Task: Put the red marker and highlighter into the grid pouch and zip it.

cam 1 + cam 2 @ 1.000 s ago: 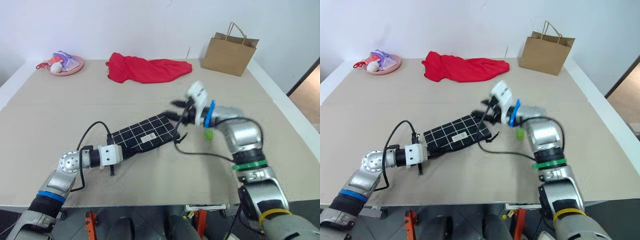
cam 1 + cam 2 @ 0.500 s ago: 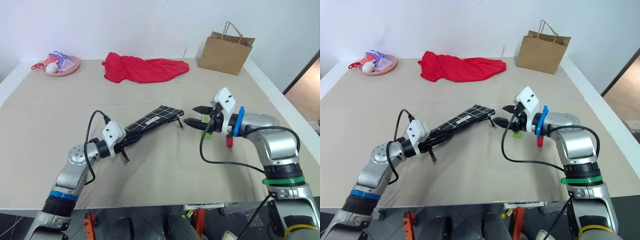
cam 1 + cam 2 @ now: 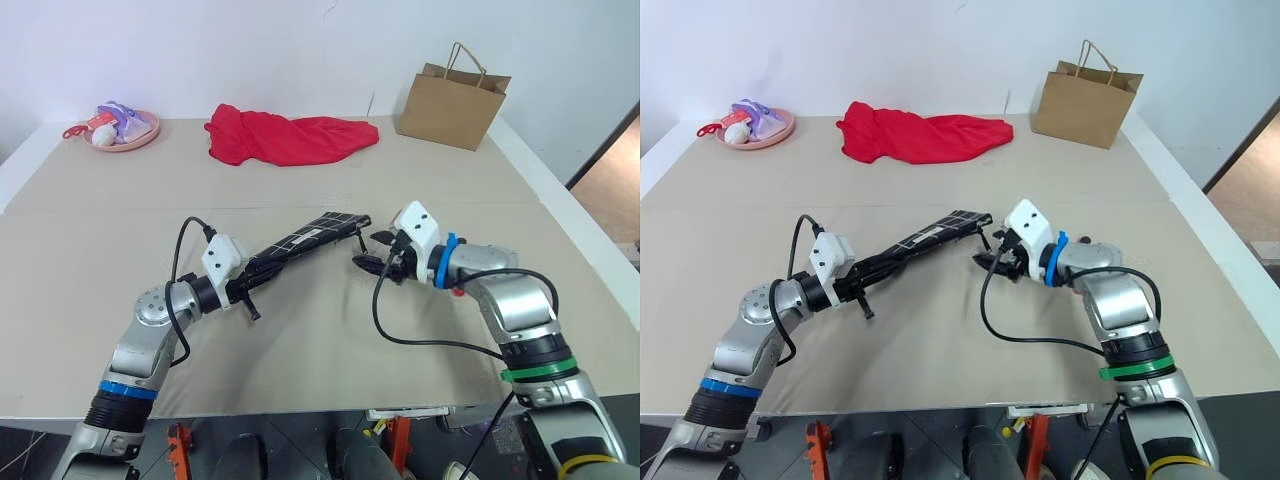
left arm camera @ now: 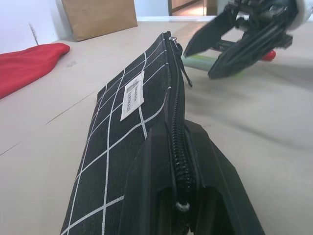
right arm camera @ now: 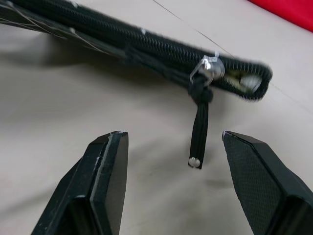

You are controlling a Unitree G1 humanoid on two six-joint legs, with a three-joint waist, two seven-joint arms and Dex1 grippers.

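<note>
The grid pouch is lifted on its edge, zipper side up, with my left gripper shut on its near end. The slider and black pull cord hang at the pouch's far end. My right gripper is open just short of that end, one finger on each side of the cord and touching nothing. Behind the right gripper, the highlighter lies on the table. The red marker lies beside it, and my right arm covers most of both.
A red cloth lies at the back of the table and a brown paper bag stands at the back right. A pink plate with small toys sits at the back left. The table's right edge runs close to my right arm.
My left gripper has raised and rolled the pouch from flat to standing on edge. My right gripper has come down and closed in on the pouch's zipper end. The camera also shifted.
</note>
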